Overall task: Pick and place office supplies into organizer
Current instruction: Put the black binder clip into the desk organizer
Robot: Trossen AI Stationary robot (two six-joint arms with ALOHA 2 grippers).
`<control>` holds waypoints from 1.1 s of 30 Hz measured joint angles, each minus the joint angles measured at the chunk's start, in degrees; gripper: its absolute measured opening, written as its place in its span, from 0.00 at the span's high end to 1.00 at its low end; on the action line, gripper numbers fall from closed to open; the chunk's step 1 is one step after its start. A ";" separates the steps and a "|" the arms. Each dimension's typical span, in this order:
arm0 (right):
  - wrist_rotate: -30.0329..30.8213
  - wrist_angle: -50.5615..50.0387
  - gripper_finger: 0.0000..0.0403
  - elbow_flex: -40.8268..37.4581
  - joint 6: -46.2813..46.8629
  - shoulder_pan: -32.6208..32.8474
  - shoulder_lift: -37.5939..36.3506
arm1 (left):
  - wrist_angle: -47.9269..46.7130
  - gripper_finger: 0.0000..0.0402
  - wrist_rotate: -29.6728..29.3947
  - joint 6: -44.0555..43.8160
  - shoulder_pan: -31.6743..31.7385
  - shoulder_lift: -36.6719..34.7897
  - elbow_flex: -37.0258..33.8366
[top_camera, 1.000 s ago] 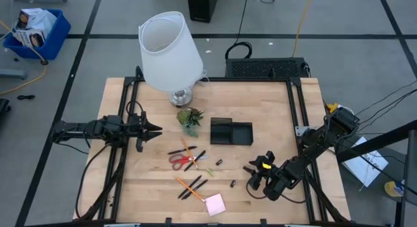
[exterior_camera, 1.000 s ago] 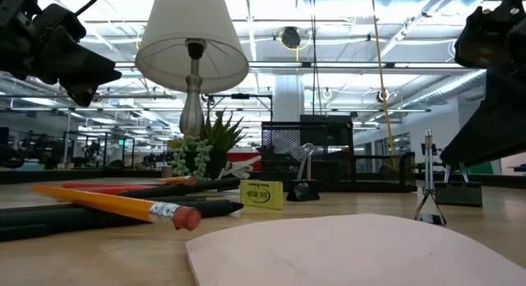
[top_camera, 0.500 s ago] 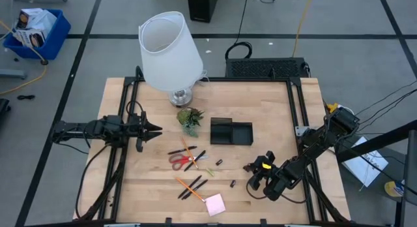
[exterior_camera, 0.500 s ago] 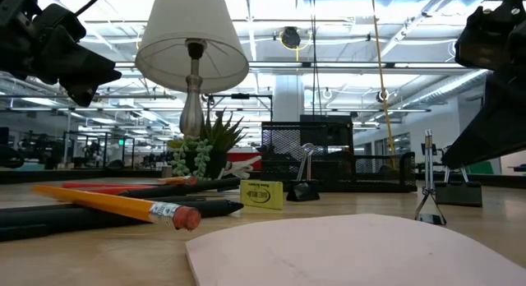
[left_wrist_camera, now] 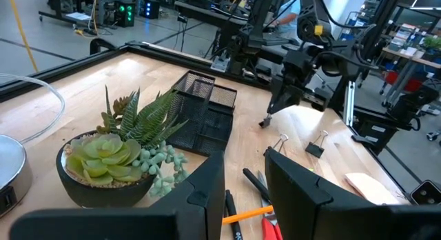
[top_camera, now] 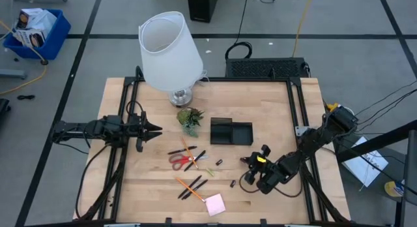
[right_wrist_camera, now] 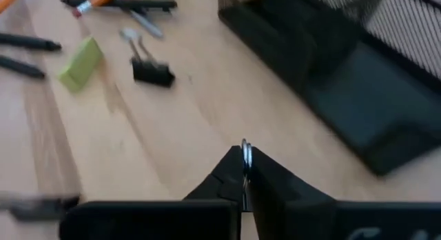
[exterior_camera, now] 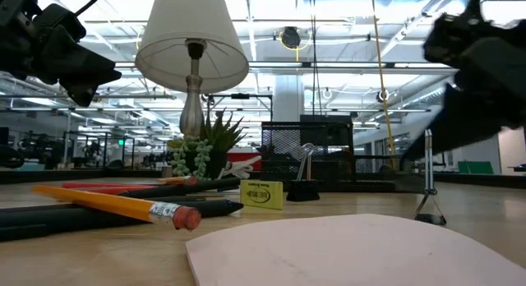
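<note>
Now the right tool [top_camera: 249, 161] sits over the right half of the worktop [top_camera: 273, 103], between the organizer [top_camera: 230, 132] and the front edge, its fingers pressed together on a thin silver wire loop [right_wrist_camera: 244, 149]; what the loop belongs to cannot be told, though it looks like a clip handle. The black organizer stands near the middle of the worktop, just right of a small green plant [top_camera: 189, 119]. A white-shaded lamp [top_camera: 169, 52] stands near the back edge.

Toward the front, left of the right tool, lie the remaining supplies: red-handled scissors [top_camera: 180, 160] among several pens and pencils [top_camera: 193, 186], a small yellow-green piece [top_camera: 210, 172], two dark clips [top_camera: 232, 184], and a pink sticky-note pad [top_camera: 215, 203] closest to the front edge. In the low view a yellow pencil [exterior_camera: 115, 204] rests across dark pens, with the pad in the foreground.

The left tool [top_camera: 155, 129] hangs above the left part of the worktop, left of the plant, fingers partly spread and holding nothing.
</note>
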 joint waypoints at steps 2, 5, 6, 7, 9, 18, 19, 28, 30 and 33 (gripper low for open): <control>-0.04 4.37 0.99 0.00 -5.77 -2.05 0.00 | 0.00 0.73 0.00 0.01 0.01 0.00 0.00; -0.05 12.40 0.98 0.00 -16.34 -5.46 0.00 | 0.00 0.73 0.00 0.01 0.00 0.00 0.00; -0.04 15.15 0.98 0.00 -19.99 -6.67 0.00 | 0.00 0.73 0.00 0.01 0.00 0.00 0.00; -0.02 17.62 0.97 0.00 -23.74 -7.96 0.00 | 0.00 0.73 0.00 0.01 0.01 0.00 0.00; -0.17 22.11 0.97 0.00 -30.94 -10.81 0.00 | 0.00 0.73 0.00 0.01 0.01 0.00 0.00; -10.69 28.44 0.98 0.00 -41.89 -21.81 0.00 | 0.00 0.73 0.00 0.01 0.01 0.00 0.00; -10.95 28.98 0.97 0.00 -42.72 -22.49 0.00 | 0.00 0.73 0.00 0.00 0.00 0.00 0.00; -13.05 31.41 0.97 0.00 -46.44 -26.10 0.00 | 0.00 0.73 0.00 -0.01 0.01 0.00 0.00; -14.99 31.41 0.97 0.00 -46.46 -26.58 0.00 | 0.00 0.73 0.00 0.01 0.00 0.00 0.00; -17.49 31.41 0.96 0.00 -46.47 -27.18 0.00 | 0.00 0.73 0.00 0.01 0.01 0.00 0.00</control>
